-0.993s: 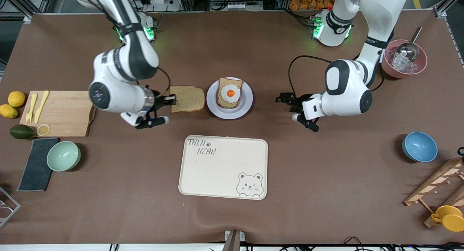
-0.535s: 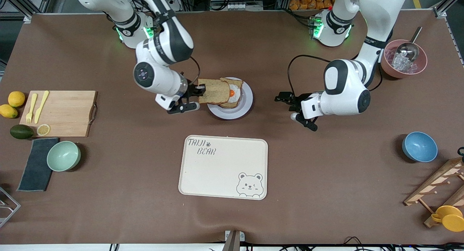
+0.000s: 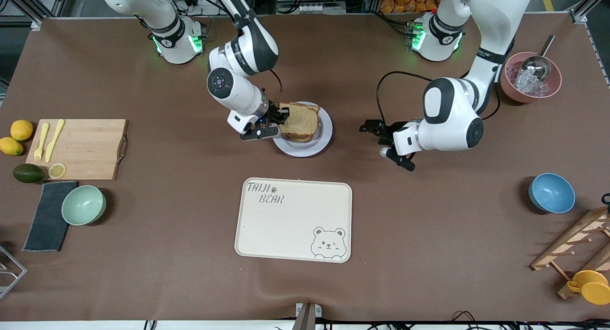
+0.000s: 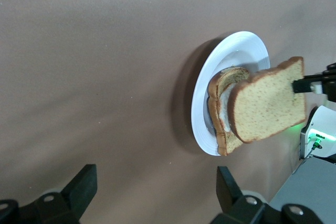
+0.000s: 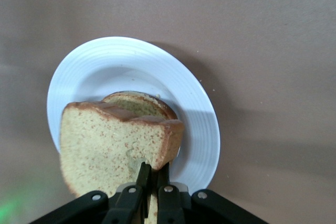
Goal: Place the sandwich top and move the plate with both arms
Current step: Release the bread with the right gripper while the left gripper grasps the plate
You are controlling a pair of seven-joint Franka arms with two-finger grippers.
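With the right gripper (image 3: 281,116) clamped on the sandwich top (image 3: 299,121) over the plate (image 3: 324,134), we lower it squarely before releasing, while the left gripper (image 3: 381,140) waits open at the plate's 3 o'clock

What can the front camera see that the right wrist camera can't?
Only the front view shows both arms at once: the open left gripper waiting over bare table toward the left arm's end of the plate, plus the bear tray, cutting board and bowls. Only the right wrist view shows up close the right gripper pinching the sandwich top by its edge. Both show the plate with the bottom slice on it and the sandwich top held over it.
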